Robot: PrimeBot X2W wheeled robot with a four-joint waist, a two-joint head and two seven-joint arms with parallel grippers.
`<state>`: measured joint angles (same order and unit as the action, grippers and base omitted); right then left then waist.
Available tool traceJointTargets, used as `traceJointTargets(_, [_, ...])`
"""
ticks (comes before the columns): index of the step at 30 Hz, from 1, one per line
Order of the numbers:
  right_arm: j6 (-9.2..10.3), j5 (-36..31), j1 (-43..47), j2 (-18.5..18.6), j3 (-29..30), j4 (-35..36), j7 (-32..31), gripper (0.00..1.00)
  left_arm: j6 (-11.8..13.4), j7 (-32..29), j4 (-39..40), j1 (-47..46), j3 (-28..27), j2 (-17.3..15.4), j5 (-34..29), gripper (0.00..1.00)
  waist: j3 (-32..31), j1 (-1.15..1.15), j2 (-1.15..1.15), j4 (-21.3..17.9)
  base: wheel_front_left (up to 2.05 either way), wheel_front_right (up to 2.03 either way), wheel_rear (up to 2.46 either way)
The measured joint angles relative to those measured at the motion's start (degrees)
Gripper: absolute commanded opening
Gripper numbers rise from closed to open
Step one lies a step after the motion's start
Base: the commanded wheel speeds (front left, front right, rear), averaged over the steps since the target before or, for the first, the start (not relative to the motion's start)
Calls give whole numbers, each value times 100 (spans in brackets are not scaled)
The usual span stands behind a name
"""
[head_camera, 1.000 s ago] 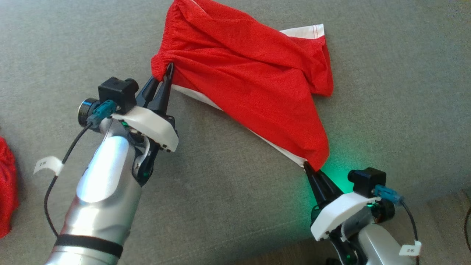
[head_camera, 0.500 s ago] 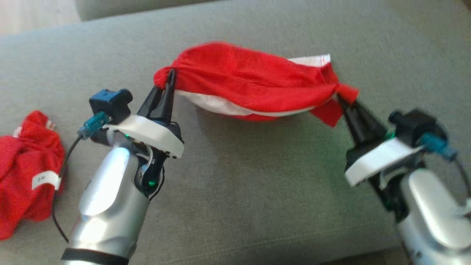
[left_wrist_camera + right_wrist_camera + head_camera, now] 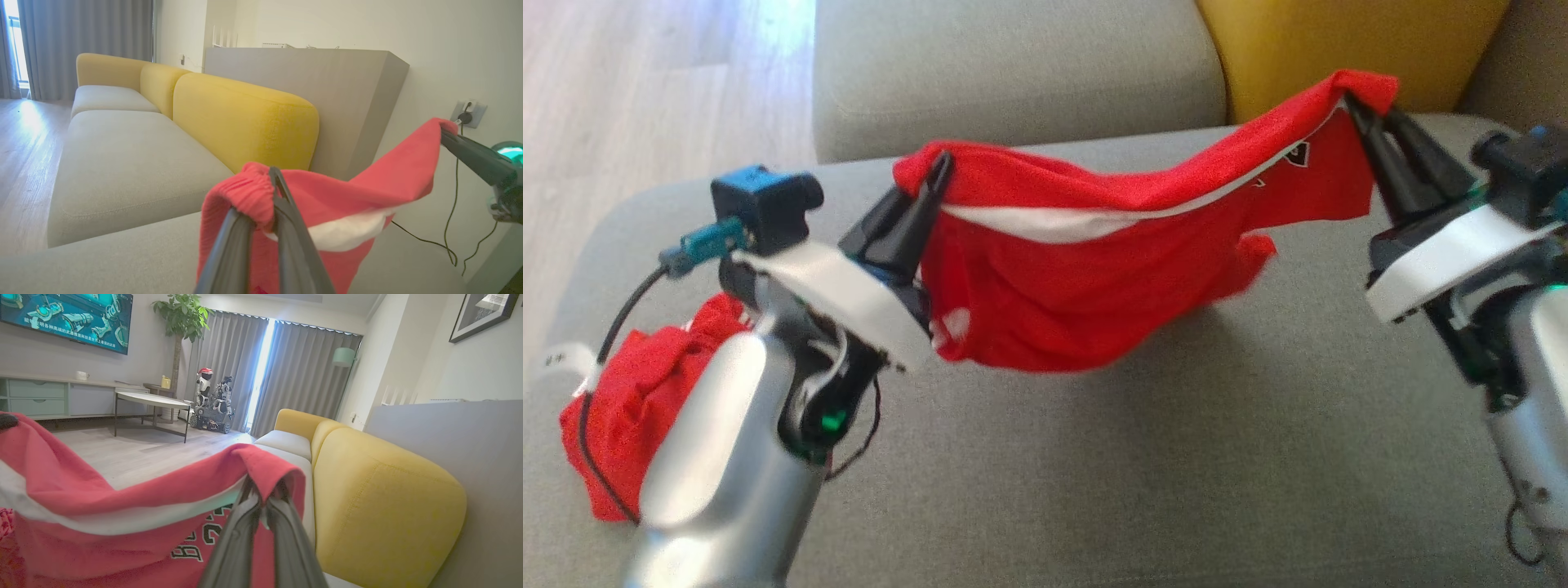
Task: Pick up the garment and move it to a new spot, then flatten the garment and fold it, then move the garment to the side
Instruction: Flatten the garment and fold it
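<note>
The garment, red shorts with a white stripe and printed numbers, hangs in the air above the grey sofa seat, stretched between both grippers. My left gripper is shut on its gathered elastic waistband, seen close up as the waistband in the left wrist view. At the upper right my right gripper is shut on a leg hem corner, and the right wrist view shows that hem corner draped over the fingers. The cloth sags in the middle and hangs clear of the seat.
A second crumpled red garment lies on the seat at the left, partly behind my left arm. A yellow back cushion and a grey cushion stand behind. Wooden floor lies past the sofa's left edge.
Both grippers have lifted the garment off the seat; the right gripper swung up and far right, stretching it out. The head camera has tilted up, bringing cushions and floor into view.
</note>
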<state>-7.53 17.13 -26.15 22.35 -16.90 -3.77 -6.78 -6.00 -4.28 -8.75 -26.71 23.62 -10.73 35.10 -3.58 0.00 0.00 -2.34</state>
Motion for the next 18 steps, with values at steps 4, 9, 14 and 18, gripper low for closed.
traceJointTargets(4, [0,63,184,243,187,530,-545,0,171,-526,825,537,3,-175,231,0,-161,0,0,89,0,0,0])
traceJointTargets(9, [0,141,472,405,475,1089,-1190,0,432,-1147,1707,894,-22,-408,493,0,-133,0,0,116,0,0,0])
traceJointTargets(14, [0,420,104,456,500,1212,-1595,0,501,-1595,1838,567,-107,-598,573,0,89,0,0,113,0,0,0])
traceJointTargets(18, [0,704,-904,369,298,801,-1833,0,465,-1901,1351,-252,-236,-614,702,0,421,0,0,92,0,0,0])
